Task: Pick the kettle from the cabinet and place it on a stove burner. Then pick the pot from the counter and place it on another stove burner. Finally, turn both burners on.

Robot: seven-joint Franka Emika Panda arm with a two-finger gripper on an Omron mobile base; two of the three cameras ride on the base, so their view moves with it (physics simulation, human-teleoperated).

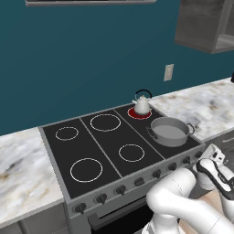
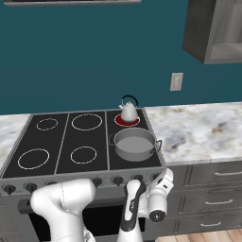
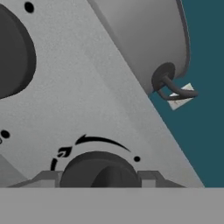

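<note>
Two placements look done: kettle point(image 1: 142, 105) sits on the back-right burner of the cooktop point(image 1: 55, 157), and that ring point(image 1: 133, 113) glows red, so I'd call one burner already on. Pot point(image 1: 170, 131) sits on the front-right burner, just in front of the kettle, at the cooktop's right edge beside the marble counter point(image 1: 205, 103); no red visible around it, though the pot covers its ring, so can't rule it out. Remaining, by my read: switch on the pot's burner. Arm is folded low in front of the stove at the right end of the knob row point(image 1: 137, 182). In the hand view a dark knob point(image 3: 99, 169) with its arrow marking sits right at the bottom between where the fingertips would be, second knob point(image 3: 13, 52) at upper left, pot wall and one loop handle point(image 3: 173, 87) above the panel edge. Gripper point(image 3: 103, 181): fingertips aren't resolvable against the knob, so I can't tell whether the jaws are clamped on it or just around it. Cabinet point(image 1: 205, 25) niche at upper right, kettle no longer in it. Four other rings plain white, unlit.
</note>
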